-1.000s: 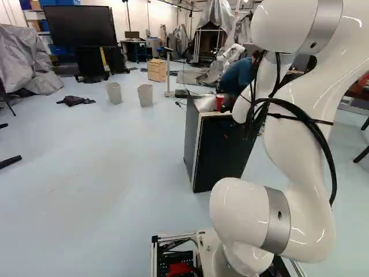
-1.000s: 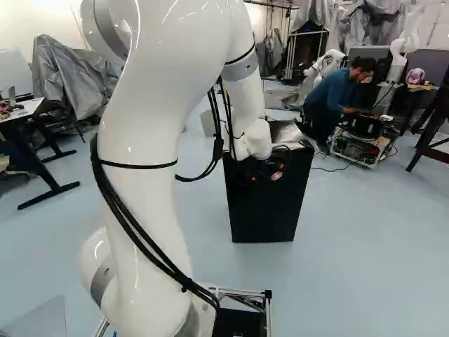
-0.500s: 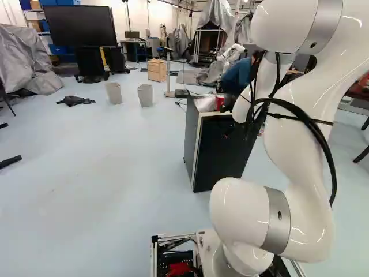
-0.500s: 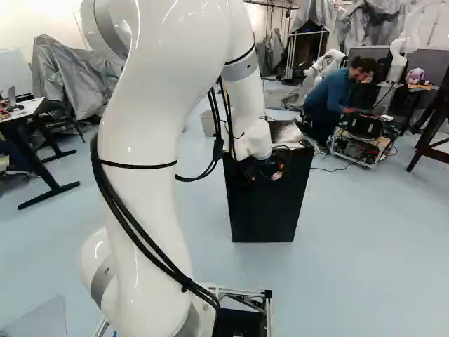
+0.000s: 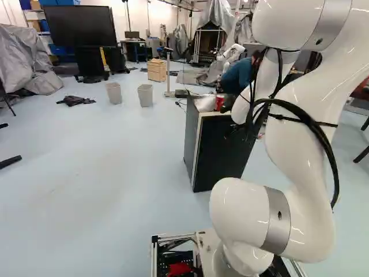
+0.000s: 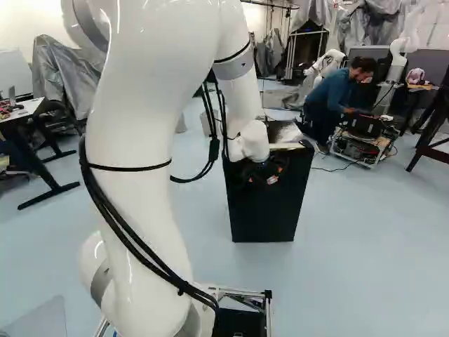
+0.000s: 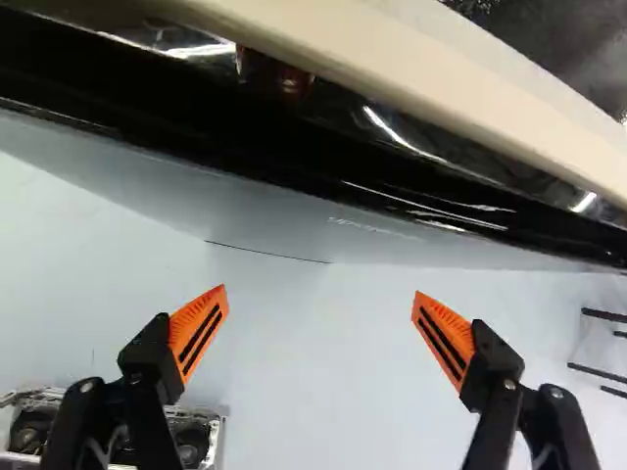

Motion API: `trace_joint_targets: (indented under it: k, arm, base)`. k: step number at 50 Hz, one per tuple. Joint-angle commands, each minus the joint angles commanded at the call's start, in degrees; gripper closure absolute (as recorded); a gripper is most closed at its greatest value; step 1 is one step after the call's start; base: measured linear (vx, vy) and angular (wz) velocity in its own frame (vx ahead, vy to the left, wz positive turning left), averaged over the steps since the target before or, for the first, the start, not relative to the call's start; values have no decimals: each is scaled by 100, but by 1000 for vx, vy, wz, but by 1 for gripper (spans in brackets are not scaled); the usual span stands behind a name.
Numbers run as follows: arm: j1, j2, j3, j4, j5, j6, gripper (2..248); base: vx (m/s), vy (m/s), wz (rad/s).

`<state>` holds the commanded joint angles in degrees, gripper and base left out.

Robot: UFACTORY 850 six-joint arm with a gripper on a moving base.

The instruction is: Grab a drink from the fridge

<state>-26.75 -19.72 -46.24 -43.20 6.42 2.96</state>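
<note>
The white arm (image 6: pixel 140 140) has shifted slightly against its foot joint; base and black box-shaped fridge (image 6: pixel 270 210) have not. The black two-fingered tool (image 7: pixel 320 291) holds its orange pads (image 7: pixel 200 331) wide apart, empty, before the fridge. Coming in too close, it could knock the door's rim or slide off the smooth front. Any drink inside is hidden by the seemingly closed door, the main obstacle. A red can (image 5: pixel 219 103) and crumpled silvery sheet (image 6: pixel 284 132) on top could topple if jolted.

Fridge (image 5: pixel 219 158) partly hidden behind the arm (image 5: pixel 291 141), its top in view
</note>
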Motion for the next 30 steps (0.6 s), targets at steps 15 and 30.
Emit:
trace_joint_targets:
  k: [15, 30]
  arm:
    - [102, 330, 422, 720, 262, 0, 3]
    - [318, 531, 670, 1431, 878, 0, 3]
  base:
    - [0, 0, 0]
    - [0, 0, 0]
